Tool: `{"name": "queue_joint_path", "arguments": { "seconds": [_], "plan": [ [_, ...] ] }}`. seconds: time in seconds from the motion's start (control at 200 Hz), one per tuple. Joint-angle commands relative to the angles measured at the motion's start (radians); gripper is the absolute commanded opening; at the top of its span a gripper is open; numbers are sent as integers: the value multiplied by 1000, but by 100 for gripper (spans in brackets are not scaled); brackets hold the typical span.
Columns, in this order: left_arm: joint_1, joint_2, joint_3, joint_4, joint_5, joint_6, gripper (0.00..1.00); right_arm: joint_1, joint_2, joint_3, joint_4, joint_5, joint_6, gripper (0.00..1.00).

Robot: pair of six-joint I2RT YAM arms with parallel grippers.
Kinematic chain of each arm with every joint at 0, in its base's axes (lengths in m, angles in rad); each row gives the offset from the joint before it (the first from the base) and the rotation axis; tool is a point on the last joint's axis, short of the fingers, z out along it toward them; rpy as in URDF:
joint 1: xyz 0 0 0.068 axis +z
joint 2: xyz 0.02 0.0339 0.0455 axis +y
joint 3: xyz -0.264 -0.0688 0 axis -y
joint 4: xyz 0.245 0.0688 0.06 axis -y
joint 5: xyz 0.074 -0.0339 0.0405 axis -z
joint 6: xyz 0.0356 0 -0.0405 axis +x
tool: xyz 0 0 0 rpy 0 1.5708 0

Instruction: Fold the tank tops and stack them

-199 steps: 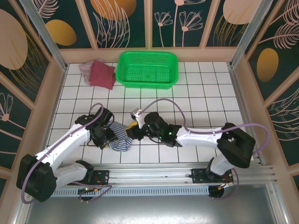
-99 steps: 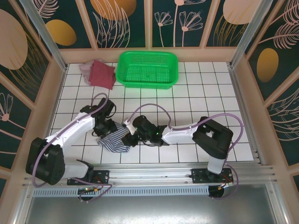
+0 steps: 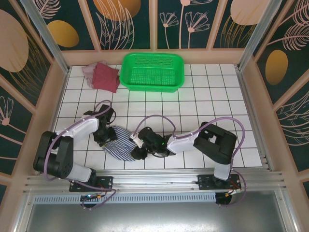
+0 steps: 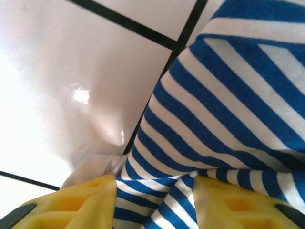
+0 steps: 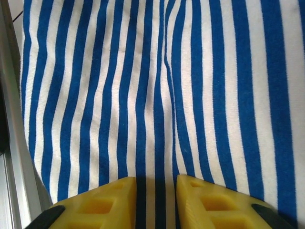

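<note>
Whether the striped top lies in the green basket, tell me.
No, the striped top lies on the tiled table, apart from the green basket.

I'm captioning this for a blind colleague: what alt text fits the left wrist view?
A blue-and-white striped tank top bunches between the two yellow fingers of the left end effector, close up. Beside it lies glossy white tiled table with black grid lines.

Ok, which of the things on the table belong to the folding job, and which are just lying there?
Job in hand: striped tank top, maroon tank top, pink tank top.
Lying about: green basket.
</note>
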Motion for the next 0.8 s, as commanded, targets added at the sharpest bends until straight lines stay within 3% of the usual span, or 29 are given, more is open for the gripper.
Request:
{"name": "queue_joint_path", "arguments": {
  "seconds": [0.0,0.115,0.22,0.265,0.47,0.796],
  "plan": [
    [7,0,103,-46,-54,82,50,-35,0,-1,-58,-22,9,34],
    [7,-26,197,-133,-76,150,56,-79,-29,28,-70,-47,31,39],
    [7,-60,218,-122,-69,251,75,-120,-75,33,-66,-85,54,44],
    [9,-61,210,-99,-50,293,78,-138,-94,34,-75,-101,63,45],
    [64,19,171,-24,68,464,79,-223,-194,-17,-99,-147,117,50],
    [83,62,103,104,292,418,77,-309,-323,-90,-179,-122,140,51]
  ]
}}
